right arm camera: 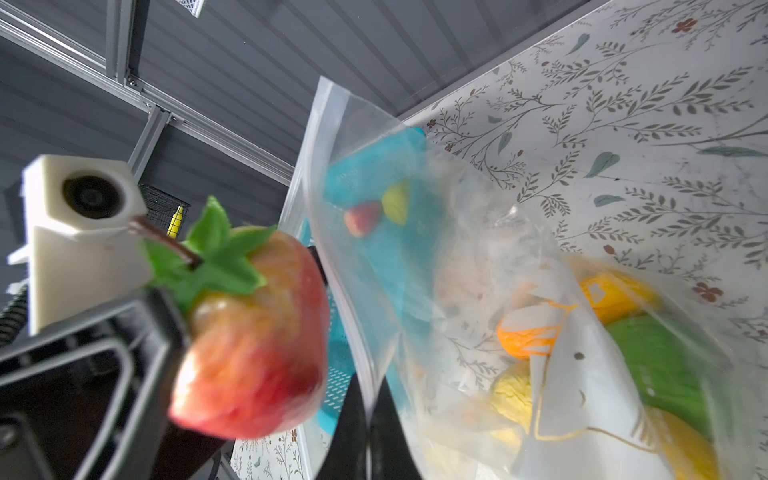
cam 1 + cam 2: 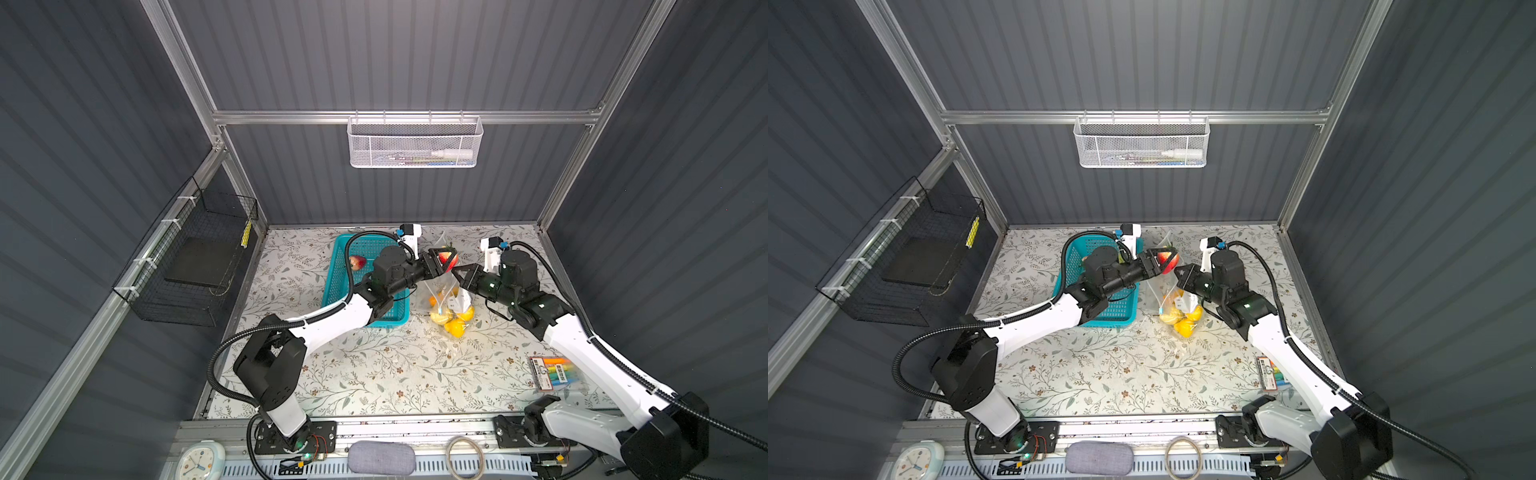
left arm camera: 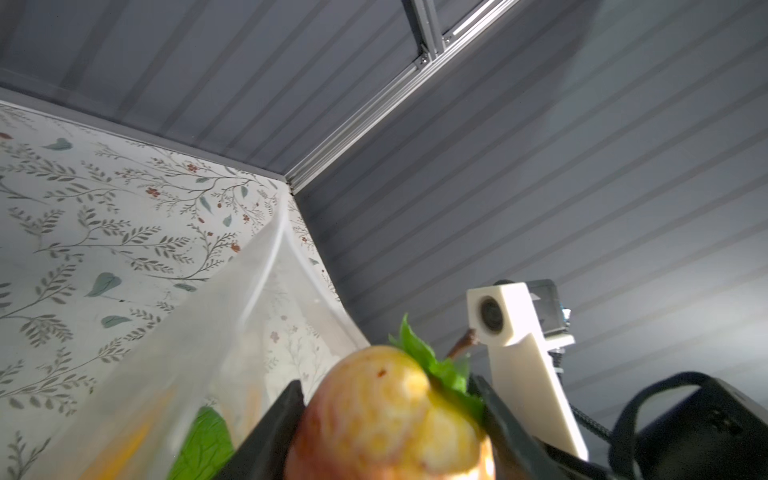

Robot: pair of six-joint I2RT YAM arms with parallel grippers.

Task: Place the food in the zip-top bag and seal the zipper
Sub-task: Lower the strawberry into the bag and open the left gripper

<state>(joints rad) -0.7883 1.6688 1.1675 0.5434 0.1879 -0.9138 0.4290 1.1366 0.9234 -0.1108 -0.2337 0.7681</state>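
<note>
Left pincer (image 2: 445,261): clamped on a red apple (image 1: 249,353) with a green leaf, held in the air just beside the raised mouth of the zip-top bag (image 2: 451,297).
Right pincer (image 2: 457,272): pressed together on that bag's rim, close to the left pincer, tips almost facing.
Zip-top bag: belly slumped on the floral table (image 2: 374,374) below both pincers; inside sit 1 orange fruit (image 1: 523,340), 1 green fruit (image 1: 660,365) and several yellow fruits (image 2: 454,328); a white label (image 1: 582,374) shows on it.
Zipper: its light-blue slider (image 2: 439,309) hangs below the pincers, next to the yellow fruits.
Teal basket (image 2: 338,291): behind the left pincer, under its arm; holds 1 reddish fruit (image 2: 357,262) and 1 yellow-green fruit (image 1: 395,203).
Marker pack (image 2: 555,372): well behind the right pincer, flat on the table.
</note>
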